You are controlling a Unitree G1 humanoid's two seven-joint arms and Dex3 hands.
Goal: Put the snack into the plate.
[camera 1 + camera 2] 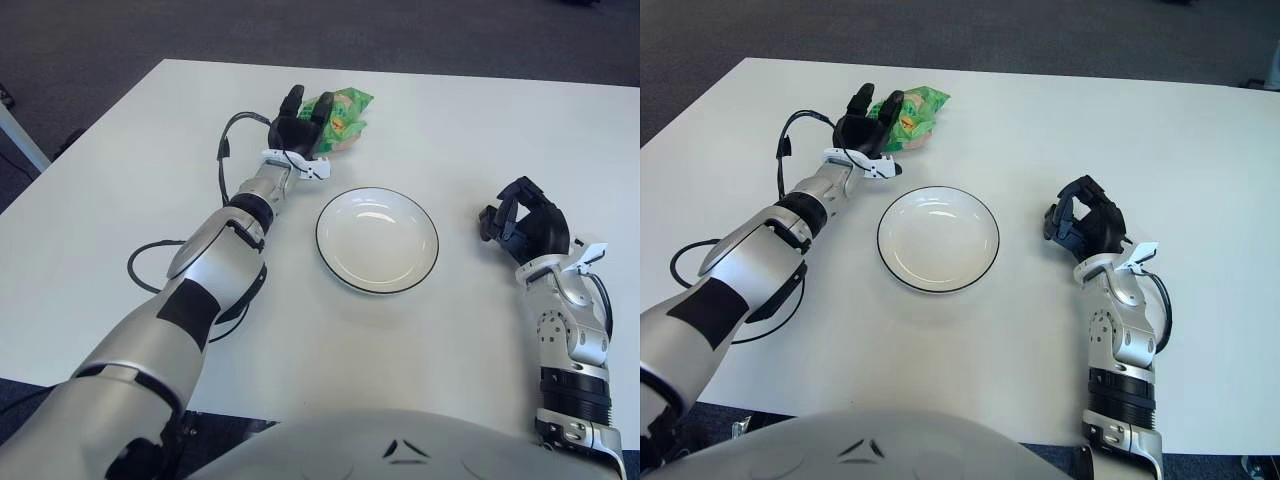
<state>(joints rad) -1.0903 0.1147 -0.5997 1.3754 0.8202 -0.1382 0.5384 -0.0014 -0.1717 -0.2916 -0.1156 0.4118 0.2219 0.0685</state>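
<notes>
You are at the grasping step: the left hand (297,128) is stretched out to the far side of the table (120,180) and its dark fingers (290,103) stand up against the near side of the green snack (343,113). The fingers are still open beside the packet, and the packet is not yet held by them. I judge the grip as not yet closed on the snack, not fully sure.

The plate (377,239) lies empty, nearer to the robot than the left hand and a little to its right side, with some bare table between. Nothing stands between the hand and the plate.

The right hand (524,222) shows far to the right of the plate, its fingers bent inward and holding nothing; it takes no part.

For the next move, I think you need to close the fingers on the packet, raise it clear of the table, bring the hand back toward the body and slightly right until the snack is over the middle of the plate, then lower it and let the fingers go. Be careful, the bag is soft and may slip.
</notes>
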